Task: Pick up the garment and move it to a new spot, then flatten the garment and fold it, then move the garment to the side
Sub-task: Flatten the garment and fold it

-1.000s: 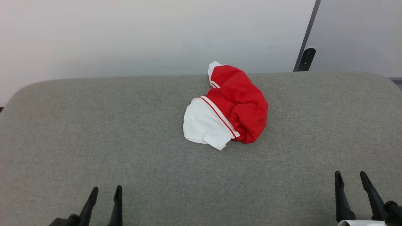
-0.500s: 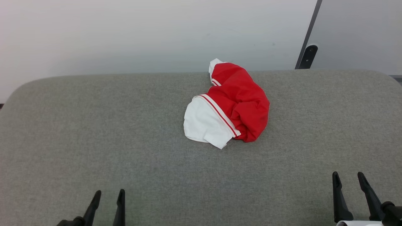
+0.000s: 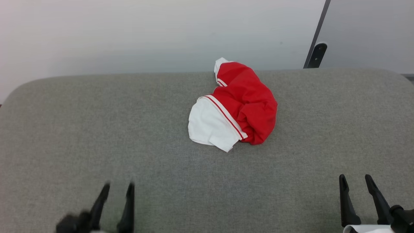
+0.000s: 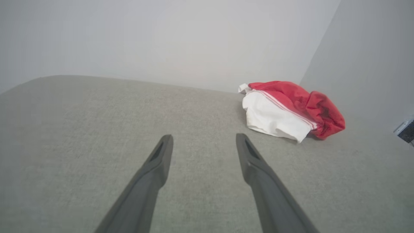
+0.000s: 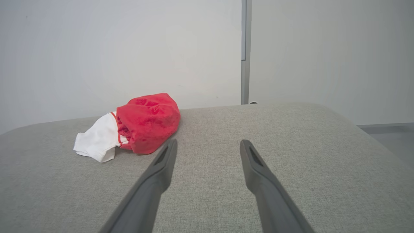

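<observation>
The garment (image 3: 241,105) lies crumpled in a heap near the far edge of the grey cloth-covered table (image 3: 97,129), red bulk to the right, a white panel with striped trim to the left. It also appears in the left wrist view as the garment (image 4: 291,108) ahead and right, and in the right wrist view as the garment (image 5: 142,126) ahead and left. My left gripper (image 3: 118,187) is open at the lower left, blurred, well short of the cloth. My right gripper (image 3: 355,178) is open at the lower right, empty. Nothing sits between the left gripper (image 4: 203,137) or the right gripper (image 5: 208,142) fingers.
A pale wall rises behind the table. A dark post with a black bracket (image 3: 316,55) stands at the back right, past the table's far edge. The table's corners are rounded, and floor (image 5: 391,136) shows beyond its right end.
My left gripper has moved forward and a little right, and is blurred now. The whole picture has shifted slightly, so the head camera moved; the garment lies as before.
</observation>
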